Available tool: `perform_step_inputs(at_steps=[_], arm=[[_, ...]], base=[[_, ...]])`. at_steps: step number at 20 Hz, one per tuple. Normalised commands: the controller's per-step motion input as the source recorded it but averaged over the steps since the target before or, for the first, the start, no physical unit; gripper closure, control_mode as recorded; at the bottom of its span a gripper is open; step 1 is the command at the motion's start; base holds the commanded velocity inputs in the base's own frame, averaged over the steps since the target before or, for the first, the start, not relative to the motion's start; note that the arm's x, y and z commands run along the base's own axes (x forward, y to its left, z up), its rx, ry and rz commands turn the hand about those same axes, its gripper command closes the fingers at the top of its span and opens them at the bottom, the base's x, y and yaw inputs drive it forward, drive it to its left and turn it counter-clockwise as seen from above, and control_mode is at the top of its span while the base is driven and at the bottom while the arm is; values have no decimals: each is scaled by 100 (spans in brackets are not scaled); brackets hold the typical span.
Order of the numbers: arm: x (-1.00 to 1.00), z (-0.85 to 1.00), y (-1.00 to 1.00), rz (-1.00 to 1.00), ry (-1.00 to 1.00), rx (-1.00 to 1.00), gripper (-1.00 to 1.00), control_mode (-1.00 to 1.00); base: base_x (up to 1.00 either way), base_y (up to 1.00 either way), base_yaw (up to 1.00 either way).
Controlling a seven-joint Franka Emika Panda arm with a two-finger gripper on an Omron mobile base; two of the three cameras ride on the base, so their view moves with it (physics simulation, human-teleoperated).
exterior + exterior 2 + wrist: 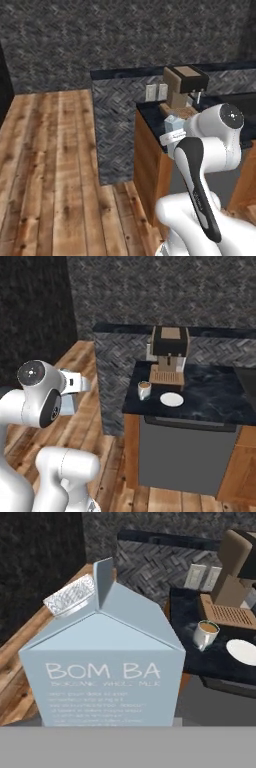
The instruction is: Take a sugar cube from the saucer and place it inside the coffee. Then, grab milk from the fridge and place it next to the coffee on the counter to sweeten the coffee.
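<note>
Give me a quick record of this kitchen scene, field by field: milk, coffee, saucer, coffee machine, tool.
milk: pale blue carton close before the hand camera, off the counter
coffee: white mug, brown liquid inside, near the counter's left edge
saucer: right of the mug, apart from it, no cube visible on it
coffee machine: behind both
tool: holding the milk

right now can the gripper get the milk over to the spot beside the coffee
Probably yes. The milk fills the hand view close up, and the counter beside the coffee looks bare toward the near edge, with the saucer on its other side.
</note>
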Motion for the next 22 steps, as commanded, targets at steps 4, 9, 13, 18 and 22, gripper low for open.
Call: perform_step_inputs(at_steps=[4, 9, 13, 18, 22], arm=[[0, 0, 0, 0, 0, 0, 100, 100], [0, 0, 0, 0, 0, 0, 100, 100], [0, 0, 0, 0, 0, 0, 100, 100], [0, 0, 0, 0, 0, 0, 100, 100], [0, 0, 0, 0, 0, 0, 100, 100]], base=[[62, 1, -14], [56, 0, -14], [40, -1, -15], [22, -14, -14], [18, -22, -13]])
